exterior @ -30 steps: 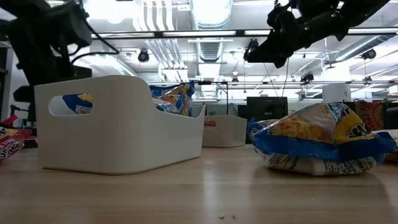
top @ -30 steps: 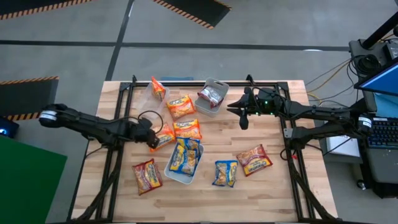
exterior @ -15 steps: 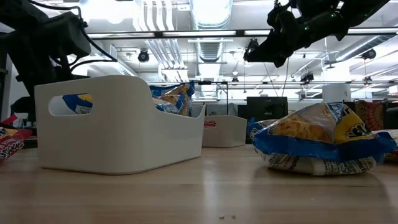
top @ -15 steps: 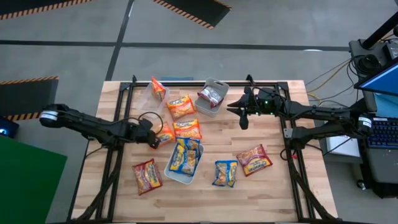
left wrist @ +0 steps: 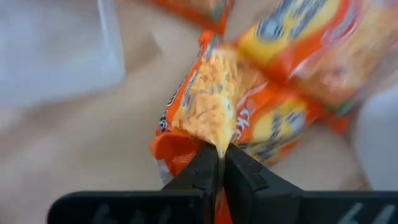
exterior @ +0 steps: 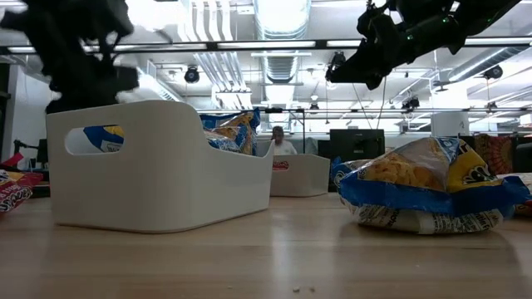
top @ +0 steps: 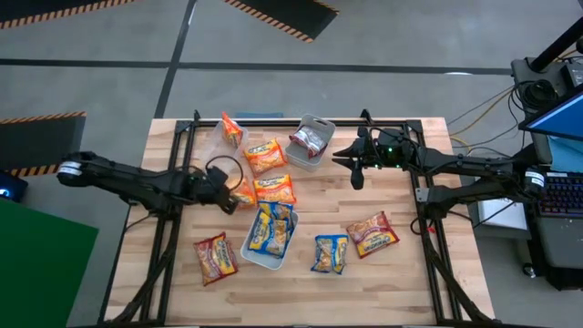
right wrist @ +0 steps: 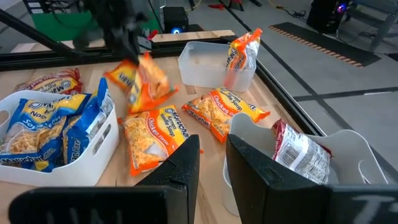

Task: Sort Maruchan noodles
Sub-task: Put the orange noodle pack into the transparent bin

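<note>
Glossy, crinkly plastic on the orange packet point(left wrist: 211, 118), its film catching the light. Matt black fingers point(left wrist: 202, 177) pinch it, smooth and hard-looking. The table point(top: 401, 273) is pale wood planks, grain showing, dull finish. The white tray point(exterior: 158, 178) is smooth plastic with a soft sheen; the blue packet point(exterior: 428, 195) shines, wrinkled film.

An orange packet point(right wrist: 138, 81) hangs lifted above the table point(right wrist: 283, 109).
</note>
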You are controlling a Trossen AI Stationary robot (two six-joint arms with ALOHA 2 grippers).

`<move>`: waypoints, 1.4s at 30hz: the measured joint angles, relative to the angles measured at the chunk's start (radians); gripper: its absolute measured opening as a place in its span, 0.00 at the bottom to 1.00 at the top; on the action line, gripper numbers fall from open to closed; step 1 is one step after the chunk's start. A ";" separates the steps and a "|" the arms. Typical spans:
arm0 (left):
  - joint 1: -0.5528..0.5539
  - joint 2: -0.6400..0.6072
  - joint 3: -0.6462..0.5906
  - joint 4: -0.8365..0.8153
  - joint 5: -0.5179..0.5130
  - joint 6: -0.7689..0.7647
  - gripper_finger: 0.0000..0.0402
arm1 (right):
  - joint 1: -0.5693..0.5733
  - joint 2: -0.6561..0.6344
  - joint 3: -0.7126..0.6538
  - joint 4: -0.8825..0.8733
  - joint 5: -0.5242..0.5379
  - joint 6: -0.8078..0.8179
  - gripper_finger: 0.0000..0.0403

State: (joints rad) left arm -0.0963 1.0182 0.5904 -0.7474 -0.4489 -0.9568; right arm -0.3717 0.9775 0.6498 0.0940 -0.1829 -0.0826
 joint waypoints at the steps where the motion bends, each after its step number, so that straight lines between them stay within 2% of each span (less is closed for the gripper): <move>1: 0.000 -0.005 0.036 -0.040 -0.022 0.016 0.00 | 0.000 0.000 0.000 0.000 0.000 0.000 0.17; 7: 0.000 -0.013 0.264 -0.259 -0.214 0.124 0.00 | 0.000 0.000 0.000 0.000 0.000 0.000 0.17; 10: 0.013 -0.010 0.373 -0.313 -0.318 0.256 0.00 | 0.000 0.000 0.000 0.000 0.000 -0.005 0.17; 14: 0.080 -0.008 0.492 -0.325 -0.377 0.462 0.00 | 0.000 0.000 0.001 0.001 0.000 -0.008 0.17; 22: 0.328 0.040 0.598 -0.357 -0.366 0.726 0.00 | -0.001 0.000 0.001 0.002 0.000 -0.011 0.17; 27: 0.505 0.110 0.590 -0.386 -0.249 0.940 0.00 | -0.002 0.000 0.001 0.001 0.000 -0.014 0.17; 31: 0.607 0.202 0.567 -0.435 -0.188 1.030 0.00 | -0.002 0.000 0.001 0.000 0.000 -0.014 0.17; 35: 0.665 0.315 0.565 -0.534 -0.190 1.037 0.00 | -0.002 0.000 0.001 -0.007 0.000 -0.015 0.17; 42: 0.677 0.480 0.570 -0.497 -0.196 1.114 0.00 | -0.002 0.000 0.001 -0.007 0.000 -0.034 0.17</move>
State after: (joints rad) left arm 0.5808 1.4981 1.1608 -1.2440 -0.6453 0.1568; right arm -0.3733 0.9779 0.6510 0.0872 -0.1825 -0.1169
